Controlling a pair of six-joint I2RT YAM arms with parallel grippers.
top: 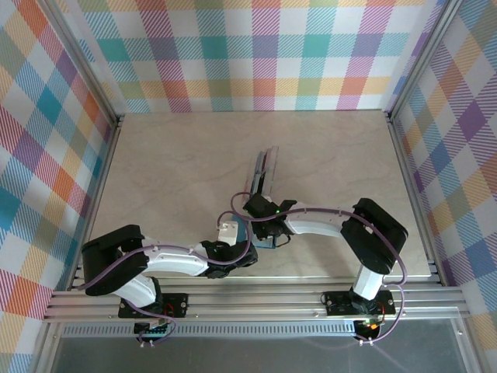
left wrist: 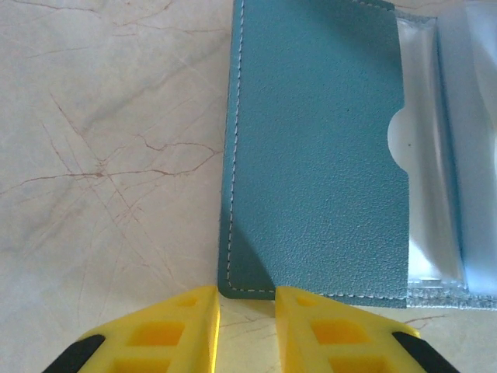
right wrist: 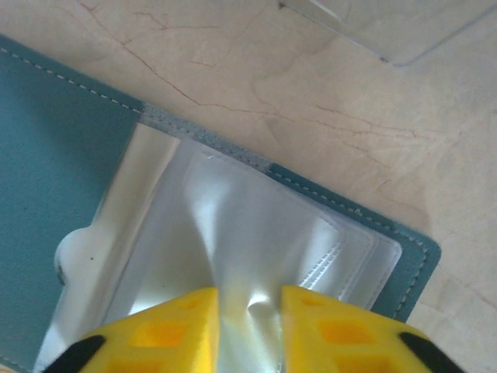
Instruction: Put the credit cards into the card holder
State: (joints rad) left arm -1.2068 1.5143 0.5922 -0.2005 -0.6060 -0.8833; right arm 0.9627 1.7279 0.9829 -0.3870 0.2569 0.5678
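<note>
The card holder (left wrist: 318,155) is teal with white stitching and lies opened flat on the marble table, under both wrists (top: 268,241). Its clear plastic sleeves (right wrist: 248,225) fan out from the spine. My left gripper (left wrist: 247,291) stands at the holder's near left corner. Its yellow fingertips are a narrow gap apart, with the corner's edge and bare table between them and nothing pinched. My right gripper (right wrist: 248,294) is part open over the clear sleeves, which pucker and crease between its fingers. The credit cards are hidden or out of view.
A clear plastic stand (top: 262,172) sits just beyond the holder, and its edge shows in the right wrist view (right wrist: 388,27). I cannot tell what it holds. Plaid walls and aluminium rails (top: 404,194) fence in the table.
</note>
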